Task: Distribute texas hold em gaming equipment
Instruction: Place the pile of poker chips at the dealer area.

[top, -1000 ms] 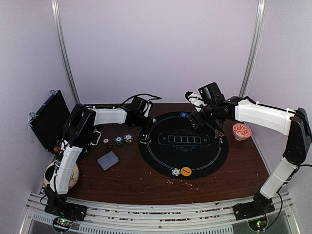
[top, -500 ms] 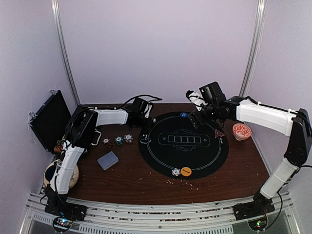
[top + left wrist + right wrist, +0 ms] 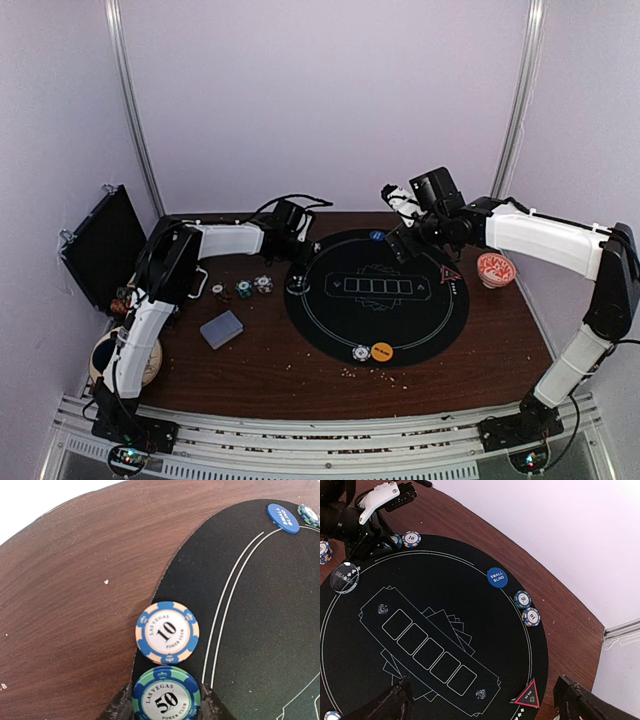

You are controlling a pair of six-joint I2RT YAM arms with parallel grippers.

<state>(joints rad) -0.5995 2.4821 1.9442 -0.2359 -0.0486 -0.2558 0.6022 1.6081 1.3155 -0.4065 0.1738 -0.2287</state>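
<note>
Left wrist: left hand (image 3: 166,709) pinches green 50 chip (image 3: 166,696) at mat (image 3: 260,630) edge, just beside blue 10 chip (image 3: 167,632). Right hand (image 3: 482,681) wide above mat. Bowl (image 3: 496,268) right of mat, contents unclear.

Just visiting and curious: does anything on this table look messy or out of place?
Only small things. Pale crumbs lie scattered on the wooden table in front of the black mat. At its left edge the 10 chip sits across the rim, partly on wood, beside the 50 chip in the left gripper.

"10" chip (image 3: 167,632), "50" chip (image 3: 166,697), "small blind" disc (image 3: 283,518)
</note>
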